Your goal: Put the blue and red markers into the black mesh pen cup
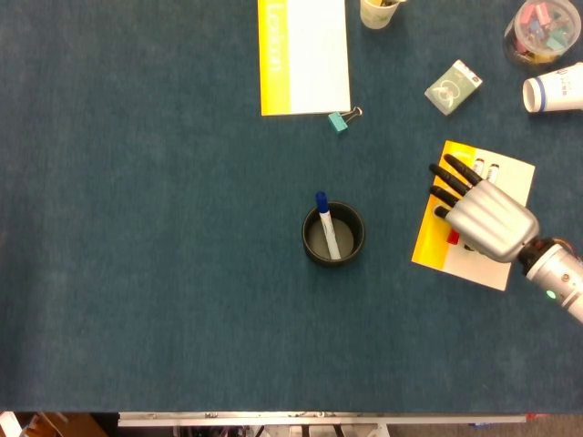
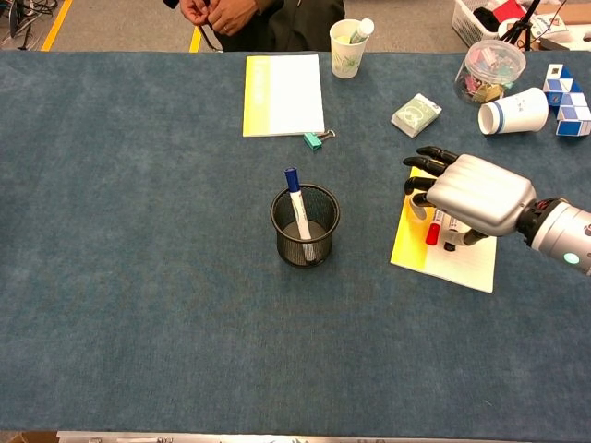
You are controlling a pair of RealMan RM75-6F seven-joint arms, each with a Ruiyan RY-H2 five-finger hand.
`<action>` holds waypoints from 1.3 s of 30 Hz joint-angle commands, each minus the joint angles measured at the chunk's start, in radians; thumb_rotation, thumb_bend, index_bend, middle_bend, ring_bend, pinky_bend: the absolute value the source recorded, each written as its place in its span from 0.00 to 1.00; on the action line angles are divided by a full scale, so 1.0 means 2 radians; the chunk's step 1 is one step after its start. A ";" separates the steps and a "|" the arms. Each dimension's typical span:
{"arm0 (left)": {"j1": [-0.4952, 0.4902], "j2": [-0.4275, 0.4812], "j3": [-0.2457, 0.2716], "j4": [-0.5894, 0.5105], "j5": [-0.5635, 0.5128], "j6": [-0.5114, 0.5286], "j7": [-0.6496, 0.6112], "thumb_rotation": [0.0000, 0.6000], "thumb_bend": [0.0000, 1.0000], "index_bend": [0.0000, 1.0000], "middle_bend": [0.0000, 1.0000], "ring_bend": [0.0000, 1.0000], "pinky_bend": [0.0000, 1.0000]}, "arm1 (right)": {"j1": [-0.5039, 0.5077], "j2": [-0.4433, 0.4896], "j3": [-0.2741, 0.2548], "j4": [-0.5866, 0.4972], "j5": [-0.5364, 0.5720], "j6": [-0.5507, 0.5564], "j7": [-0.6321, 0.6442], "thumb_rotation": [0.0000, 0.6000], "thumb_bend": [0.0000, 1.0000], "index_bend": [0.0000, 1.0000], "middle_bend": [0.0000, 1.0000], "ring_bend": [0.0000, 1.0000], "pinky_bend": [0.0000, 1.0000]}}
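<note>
The black mesh pen cup point(image 1: 333, 235) point(image 2: 306, 224) stands mid-table with the blue marker point(image 1: 326, 223) point(image 2: 296, 201) upright inside it, cap up. The red marker point(image 2: 432, 231) point(image 1: 453, 238) lies on a yellow-and-white notepad point(image 1: 430, 228) point(image 2: 409, 235) to the cup's right, beside a dark-capped marker point(image 2: 450, 244). My right hand point(image 1: 483, 213) point(image 2: 466, 192) hovers over both markers with fingers spread, covering most of them; it holds nothing. Neither view shows my left hand.
A second yellow notepad point(image 1: 302, 55) and a teal binder clip point(image 1: 341, 120) lie at the back. A paper cup point(image 2: 347, 46), a green packet point(image 1: 453, 87), a tipped white cup point(image 1: 552, 91) and a clip jar point(image 1: 541, 32) sit at the back right.
</note>
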 commanded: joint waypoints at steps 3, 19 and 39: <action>0.000 -0.001 0.000 0.002 0.000 -0.001 -0.001 1.00 0.36 0.31 0.21 0.20 0.10 | 0.000 0.005 -0.002 -0.005 0.001 0.000 -0.006 1.00 0.18 0.46 0.28 0.03 0.00; 0.004 0.002 0.000 0.004 -0.003 0.001 -0.006 1.00 0.36 0.31 0.21 0.20 0.10 | 0.009 -0.001 0.000 -0.010 0.013 -0.017 -0.025 1.00 0.18 0.46 0.28 0.03 0.00; 0.004 0.005 -0.002 0.003 -0.003 0.000 -0.008 1.00 0.36 0.31 0.21 0.20 0.10 | 0.013 -0.014 0.005 -0.010 0.032 -0.030 -0.043 1.00 0.20 0.46 0.28 0.03 0.00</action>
